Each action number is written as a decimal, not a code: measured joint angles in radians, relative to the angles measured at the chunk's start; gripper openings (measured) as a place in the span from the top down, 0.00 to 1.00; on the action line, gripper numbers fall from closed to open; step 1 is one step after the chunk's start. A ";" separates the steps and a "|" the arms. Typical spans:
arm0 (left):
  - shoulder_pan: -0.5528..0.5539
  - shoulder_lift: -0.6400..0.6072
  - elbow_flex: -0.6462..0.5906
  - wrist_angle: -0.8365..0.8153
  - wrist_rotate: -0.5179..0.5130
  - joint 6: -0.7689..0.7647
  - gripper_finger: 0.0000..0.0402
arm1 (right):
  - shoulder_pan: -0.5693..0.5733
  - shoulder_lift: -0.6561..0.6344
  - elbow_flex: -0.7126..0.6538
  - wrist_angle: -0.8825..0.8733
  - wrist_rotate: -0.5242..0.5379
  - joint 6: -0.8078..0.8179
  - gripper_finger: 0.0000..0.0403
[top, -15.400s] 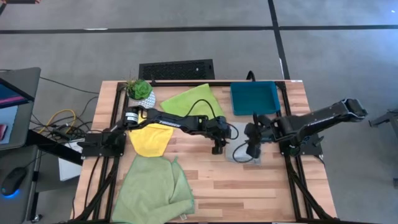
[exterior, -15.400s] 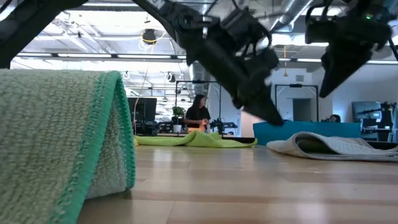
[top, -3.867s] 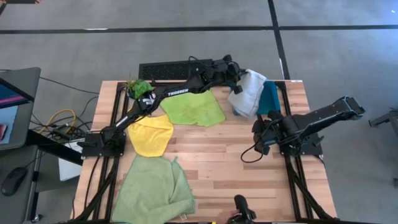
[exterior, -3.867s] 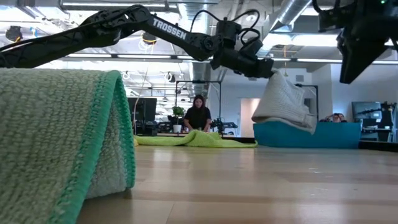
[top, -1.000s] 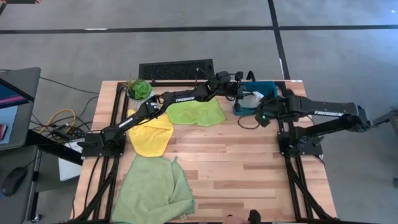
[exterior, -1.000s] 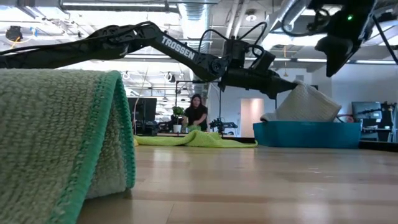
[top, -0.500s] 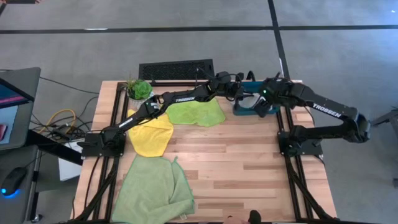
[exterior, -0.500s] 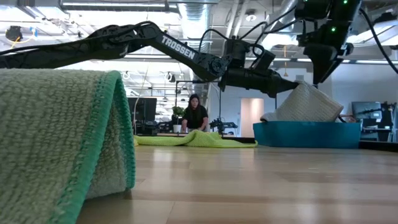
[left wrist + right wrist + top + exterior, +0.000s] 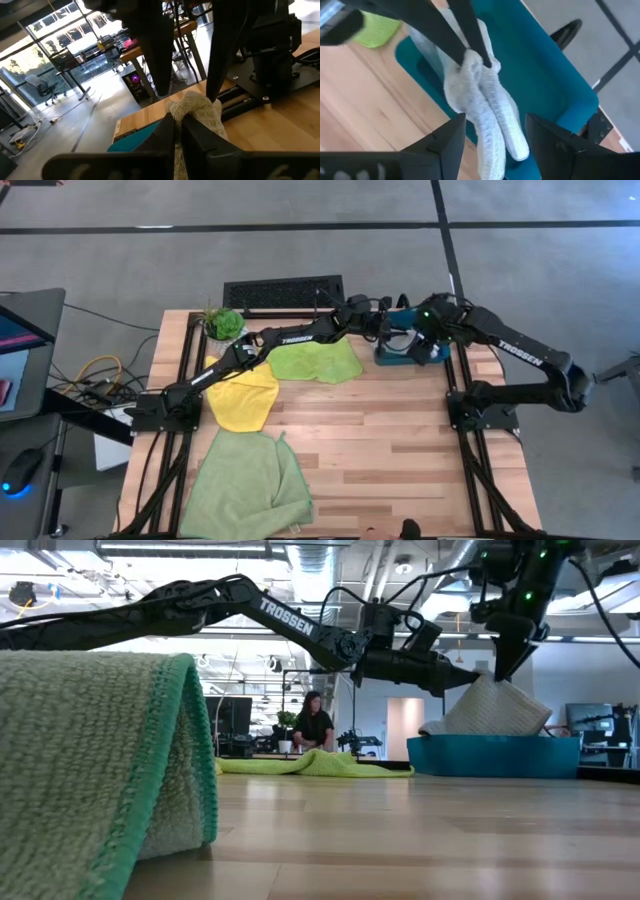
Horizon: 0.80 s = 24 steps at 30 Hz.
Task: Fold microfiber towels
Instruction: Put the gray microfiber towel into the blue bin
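We see the left gripper (image 9: 462, 678) reached across to the far right corner of the table (image 9: 380, 450), fingers pinched tight on the top edge of the folded grey towel (image 9: 492, 708). The grey towel sits inside the teal tray (image 9: 495, 755), leaning up above its rim; in the right wrist view the grey towel (image 9: 480, 105) hangs as a bunched fold over the tray floor (image 9: 540, 75).

Right gripper (image 9: 495, 137) is directly above the same towel, jaws spread wide on either side of it, holding nothing. In the high view the right gripper (image 9: 420, 340) is over the tray (image 9: 384, 355), just beside the left one (image 9: 392, 332).

Other towels:
- lime green towel (image 9: 312, 361) lies flat at the far middle of the table, under the left arm
- yellow towel (image 9: 243, 398) is near the left edge
- pale green towel (image 9: 245, 485) is at the near left, one edge rolled up close to the low camera

A small potted plant (image 9: 223, 323) stands at the far left corner. A person (image 9: 317, 725) shows in the room behind.
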 joint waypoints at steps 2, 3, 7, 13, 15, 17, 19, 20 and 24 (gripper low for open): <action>0.000 0.000 0.000 0.000 0.000 0.000 0.99 | -0.020 0.031 0.000 -0.008 -0.002 -0.021 0.43; 0.000 0.000 0.000 0.000 0.000 0.000 0.99 | -0.028 0.049 0.000 -0.014 -0.002 -0.033 0.43; 0.000 -0.003 0.000 0.001 0.000 0.001 0.99 | -0.039 0.118 0.000 -0.015 -0.003 -0.067 0.43; 0.007 -0.014 0.001 -0.002 0.001 0.008 0.99 | -0.039 0.190 0.000 -0.013 -0.002 -0.099 0.46; 0.012 -0.014 0.001 -0.002 0.001 0.008 0.99 | -0.039 0.199 0.000 -0.013 -0.002 -0.113 0.51; 0.018 -0.014 0.001 -0.010 0.001 0.008 0.99 | -0.039 0.201 0.000 -0.013 -0.001 -0.119 0.57; 0.024 -0.014 0.001 -0.022 -0.002 0.008 0.99 | -0.039 0.201 0.000 -0.014 -0.001 -0.119 0.65; 0.027 -0.014 0.001 -0.029 -0.011 0.009 0.99 | -0.039 0.201 0.000 -0.015 -0.001 -0.119 0.70; 0.031 -0.014 0.001 -0.040 -0.051 0.032 0.99 | -0.039 0.201 0.000 -0.009 0.001 -0.119 0.90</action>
